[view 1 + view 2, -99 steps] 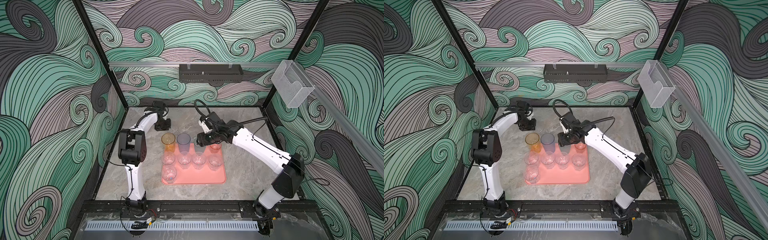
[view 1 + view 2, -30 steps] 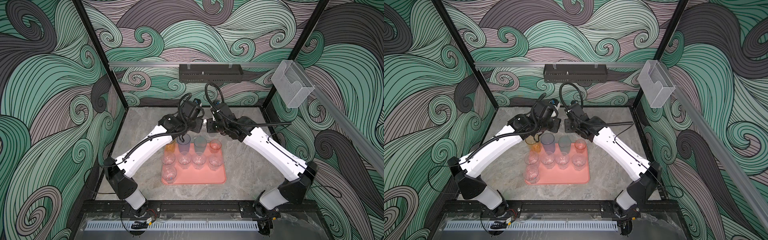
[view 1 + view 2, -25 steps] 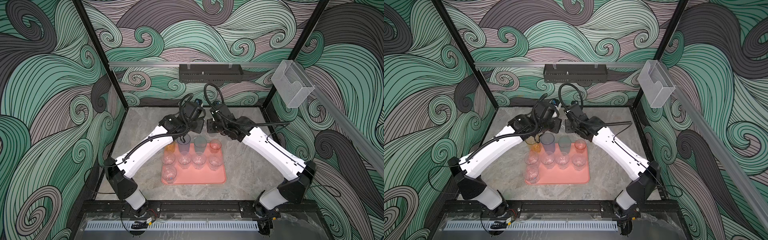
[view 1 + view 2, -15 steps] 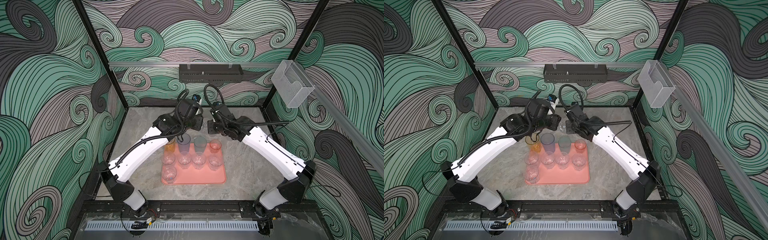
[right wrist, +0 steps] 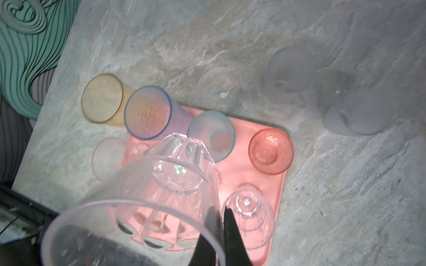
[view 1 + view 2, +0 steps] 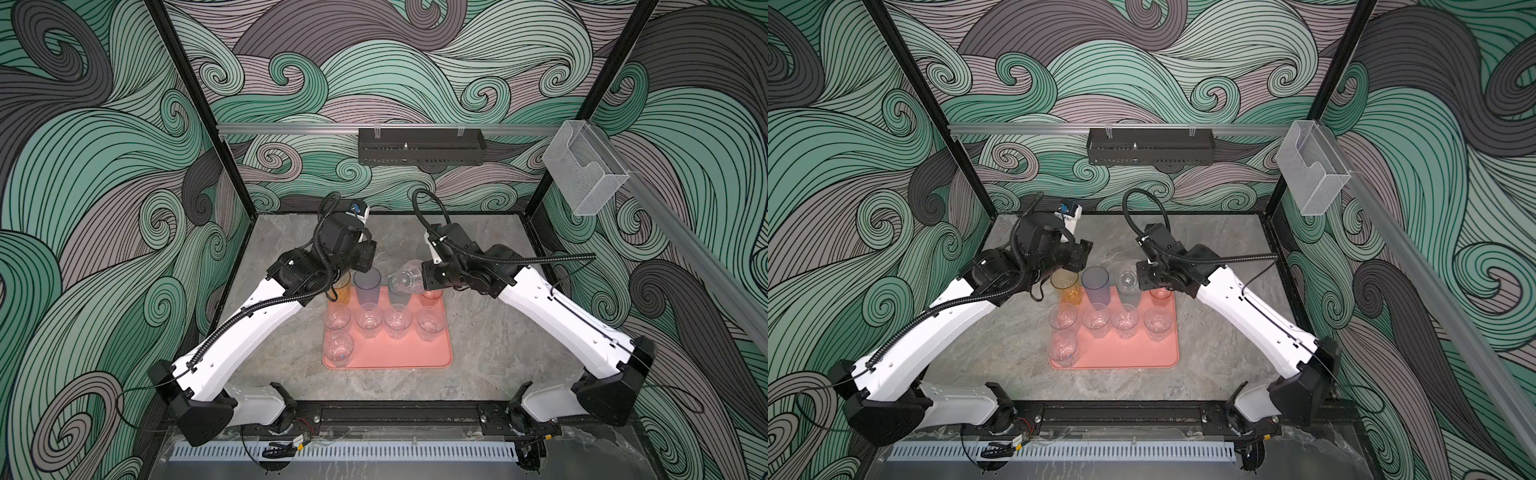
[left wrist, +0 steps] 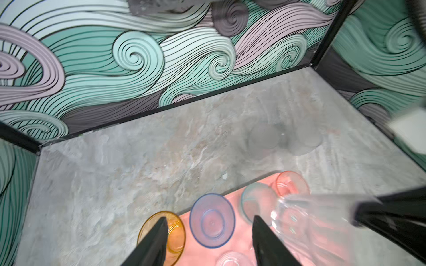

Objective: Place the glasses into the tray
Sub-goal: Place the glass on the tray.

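**The right hand holds a clear glass over the tray**

The right hand (image 5: 221, 215) is pinched tight on the rim of a short clear glass (image 6: 405, 279), which is tipped on its side above the back of the pink tray (image 6: 399, 353). The left hand (image 7: 208, 221) is partly open and holds nothing. It hangs over the amber glass (image 6: 343, 287) and the blue glass (image 6: 367, 284). The tray lies in the middle of the worktop (image 6: 490, 332).

White arms (image 6: 557, 316), black joints (image 6: 297, 270), ribbed cables (image 6: 540, 260)

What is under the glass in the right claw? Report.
The teal tumbler, upright on the tray, roughly below the tilted clear glass in the right claw. That glass hides part of its rim in both top views.
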